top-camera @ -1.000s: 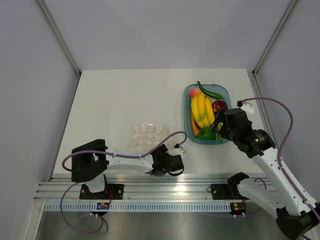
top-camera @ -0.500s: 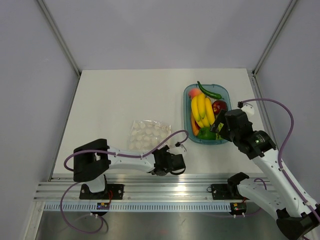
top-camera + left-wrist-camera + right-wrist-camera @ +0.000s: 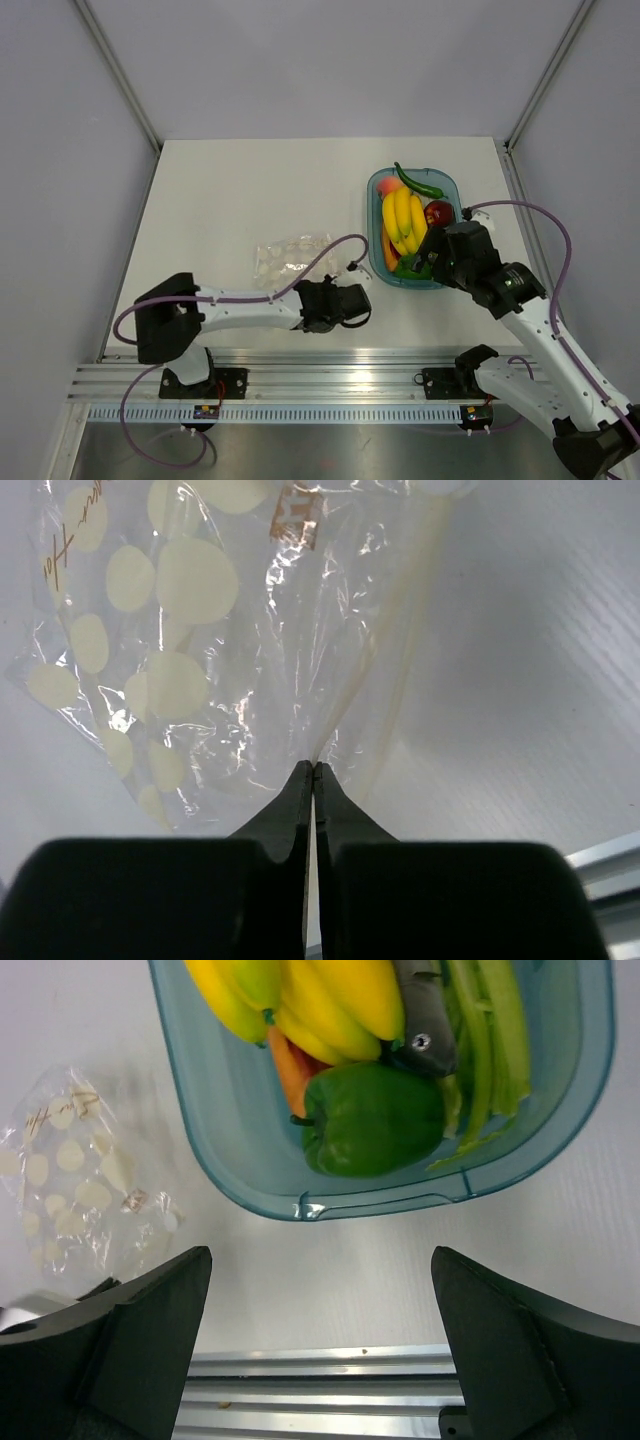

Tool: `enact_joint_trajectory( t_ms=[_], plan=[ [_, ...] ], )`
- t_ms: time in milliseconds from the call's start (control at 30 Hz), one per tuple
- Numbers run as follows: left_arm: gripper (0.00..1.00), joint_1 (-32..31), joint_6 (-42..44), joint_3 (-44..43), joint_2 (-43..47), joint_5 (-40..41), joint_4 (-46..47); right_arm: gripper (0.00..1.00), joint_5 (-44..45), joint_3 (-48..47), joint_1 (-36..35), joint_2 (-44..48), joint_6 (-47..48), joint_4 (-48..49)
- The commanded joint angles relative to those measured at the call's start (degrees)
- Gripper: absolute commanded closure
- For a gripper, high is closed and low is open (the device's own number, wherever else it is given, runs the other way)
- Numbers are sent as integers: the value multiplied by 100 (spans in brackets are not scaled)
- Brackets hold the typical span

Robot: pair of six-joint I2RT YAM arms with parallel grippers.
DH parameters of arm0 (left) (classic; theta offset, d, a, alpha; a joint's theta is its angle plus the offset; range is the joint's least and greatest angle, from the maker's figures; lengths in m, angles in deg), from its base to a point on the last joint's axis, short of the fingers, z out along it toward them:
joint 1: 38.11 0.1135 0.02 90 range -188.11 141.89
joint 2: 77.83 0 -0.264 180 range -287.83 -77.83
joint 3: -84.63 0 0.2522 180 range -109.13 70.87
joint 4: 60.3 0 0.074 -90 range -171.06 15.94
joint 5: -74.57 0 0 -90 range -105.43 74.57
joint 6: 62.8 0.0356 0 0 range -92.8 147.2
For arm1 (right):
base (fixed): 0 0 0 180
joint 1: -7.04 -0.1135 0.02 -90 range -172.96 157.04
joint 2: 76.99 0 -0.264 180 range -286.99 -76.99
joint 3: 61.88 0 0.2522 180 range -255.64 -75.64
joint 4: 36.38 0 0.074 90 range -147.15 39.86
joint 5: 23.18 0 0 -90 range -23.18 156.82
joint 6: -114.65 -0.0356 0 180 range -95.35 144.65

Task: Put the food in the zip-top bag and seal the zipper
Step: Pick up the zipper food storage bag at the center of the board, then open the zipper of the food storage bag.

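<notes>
The zip-top bag (image 3: pixel 290 254), clear crinkly plastic with pale round blobs, lies bunched left of the tray. My left gripper (image 3: pixel 308 288) is shut on the bag's (image 3: pixel 190 630) near edge, fingertips (image 3: pixel 305 780) pressed together on the film. A pale strip beside the pinch may be the zipper (image 3: pixel 400 670). The food sits in the teal tray (image 3: pixel 374 190): yellow bananas (image 3: pixel 403 220), green chili (image 3: pixel 418 183), dark red apple (image 3: pixel 438 212), green pepper (image 3: pixel 372 1118), orange piece (image 3: pixel 290 1075). My right gripper (image 3: pixel 425 258) hangs open over the tray's near rim (image 3: pixel 330 1205), holding nothing.
The aluminium rail (image 3: pixel 330 380) runs along the table's near edge, just behind both grippers. Grey walls enclose the white table (image 3: pixel 250 190) on the left, back and right. From the right wrist the bag (image 3: pixel 70 1185) shows left of the tray.
My left gripper went from open to shut on the bag's near edge, and the bag crumpled and shifted slightly away. My right gripper drifted a little left over the tray, still open.
</notes>
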Motion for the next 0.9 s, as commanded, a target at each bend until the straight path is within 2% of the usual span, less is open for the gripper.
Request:
enact_joint_trajectory(
  t_ms=[0, 33, 133, 300, 467, 533, 767, 867],
  plan=[
    [100, 497, -149, -202, 976, -812, 286, 1, -968, 114, -48, -40, 128, 584],
    [100, 638, -184, -228, 1230, -1310, 305, 1, -1128, 149, -83, -40, 93, 672],
    [100, 1087, -307, -420, 1495, -2050, 322, 1, -1218, 167, -310, -13, -117, 1023],
    [100, 1632, -553, -807, 1566, -2791, 261, 1, -1017, 185, -873, -241, -451, 1587],
    [100, 2027, -790, -1106, 1575, -3573, 410, 1, -349, -325, -2049, -1233, -689, 1929],
    [100, 2115, -860, -1203, 1584, -3670, 375, 3, -181, -596, -2253, -1724, -672, 1991],
    [100, 2484, -922, -1283, 1786, -4268, 322, 16, -137, -677, -2333, -2491, -733, 2649],
    [100, 2625, -984, -1204, 1908, -4470, 375, 28, -137, -721, -2333, -2834, -751, 2730]
  ],
)
